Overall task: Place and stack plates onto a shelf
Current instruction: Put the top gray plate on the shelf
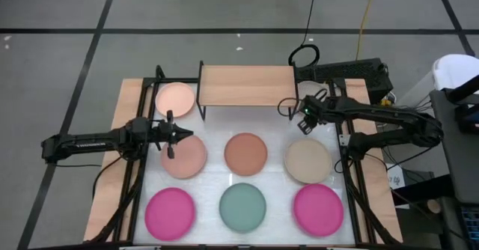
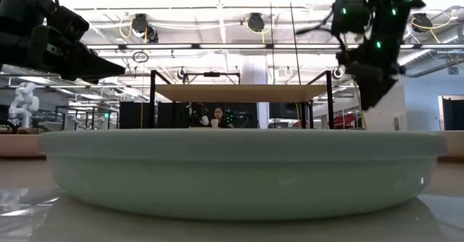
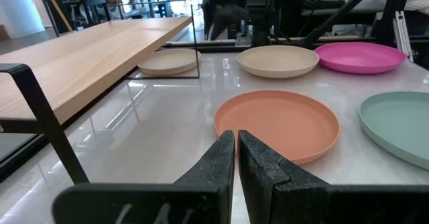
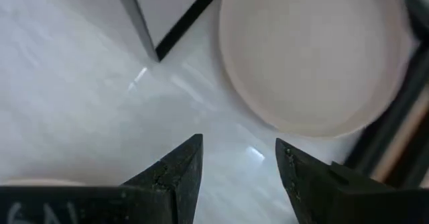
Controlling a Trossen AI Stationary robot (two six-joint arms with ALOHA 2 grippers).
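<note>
Beside the shelf (image 1: 247,84), the right tool (image 1: 305,120) hangs parted; the left tool (image 1: 173,134), pressed together, overhangs a pink plate (image 1: 184,156).

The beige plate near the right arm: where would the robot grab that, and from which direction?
Probably by its rim. The beige plate lies flat on the white table, shallow with a low raised edge, so only the lip gives two fingers something to pinch. The right gripper, open, hovers just behind it, so coming down from above onto the far edge, towards the shelf, looks simplest.
</note>
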